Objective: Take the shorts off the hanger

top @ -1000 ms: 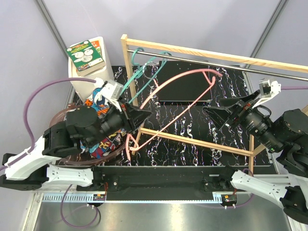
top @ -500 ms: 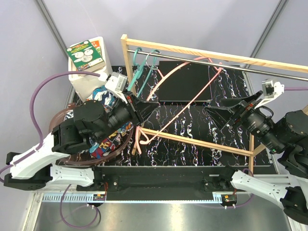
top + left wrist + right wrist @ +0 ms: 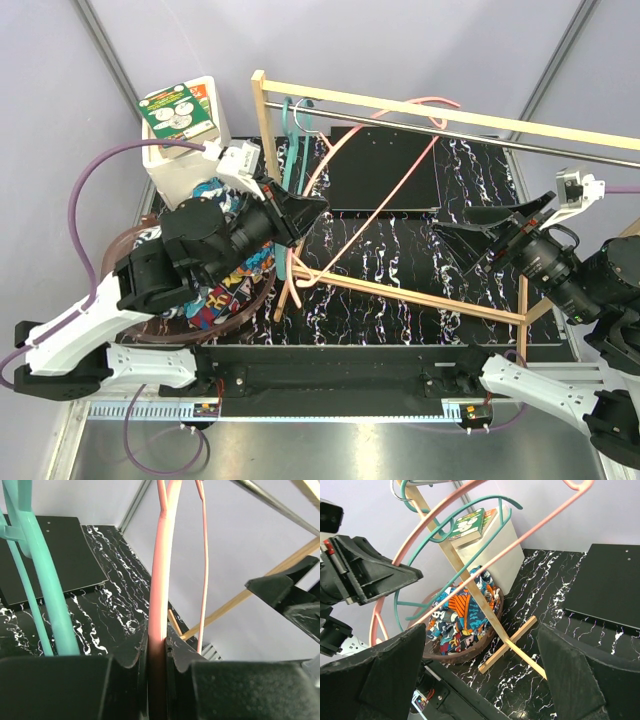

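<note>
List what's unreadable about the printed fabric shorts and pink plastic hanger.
- Top view: left arm covers most of the printed fabric shorts in the brown round basket.
- Right wrist view: wooden rack post crosses the shorts.
- Left wrist view: pink plastic hanger, clamped by left gripper, runs off the top edge; hook unseen.

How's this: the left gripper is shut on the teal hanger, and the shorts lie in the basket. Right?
No. The left gripper is shut on the pink hanger, not the teal hanger, as the left wrist view shows. The shorts do lie in the basket.
</note>
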`<move>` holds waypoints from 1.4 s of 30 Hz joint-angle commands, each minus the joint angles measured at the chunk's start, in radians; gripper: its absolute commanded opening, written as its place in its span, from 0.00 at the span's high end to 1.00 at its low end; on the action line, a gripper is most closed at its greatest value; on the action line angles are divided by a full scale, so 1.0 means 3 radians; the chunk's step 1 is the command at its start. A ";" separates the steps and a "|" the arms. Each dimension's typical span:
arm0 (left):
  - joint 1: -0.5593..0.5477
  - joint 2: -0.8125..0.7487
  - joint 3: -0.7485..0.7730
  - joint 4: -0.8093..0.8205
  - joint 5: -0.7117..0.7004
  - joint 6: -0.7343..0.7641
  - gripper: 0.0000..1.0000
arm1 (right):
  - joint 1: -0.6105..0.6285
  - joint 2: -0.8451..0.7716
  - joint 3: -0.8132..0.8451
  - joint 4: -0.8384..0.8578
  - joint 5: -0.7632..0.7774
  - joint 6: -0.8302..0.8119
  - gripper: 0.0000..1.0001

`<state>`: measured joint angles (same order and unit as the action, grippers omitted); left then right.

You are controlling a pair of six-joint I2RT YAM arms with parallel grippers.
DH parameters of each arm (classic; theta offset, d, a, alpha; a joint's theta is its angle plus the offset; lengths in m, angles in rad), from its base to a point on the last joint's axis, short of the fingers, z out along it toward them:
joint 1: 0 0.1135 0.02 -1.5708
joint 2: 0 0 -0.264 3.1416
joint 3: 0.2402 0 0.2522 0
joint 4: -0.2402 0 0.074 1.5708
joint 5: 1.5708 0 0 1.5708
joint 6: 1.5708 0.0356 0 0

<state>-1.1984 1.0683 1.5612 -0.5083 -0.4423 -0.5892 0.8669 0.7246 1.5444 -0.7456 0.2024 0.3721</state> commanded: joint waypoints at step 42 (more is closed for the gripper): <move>0.0047 -0.0820 -0.0566 0.0907 0.0472 0.0762 0.25 | -0.0006 0.0238 -0.0362 0.0266 -0.0168 0.0411 0.00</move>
<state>-1.1843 0.8764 1.4170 -0.4011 -0.4011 -0.4366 0.8669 0.7731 1.4597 -0.7147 0.1852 0.4618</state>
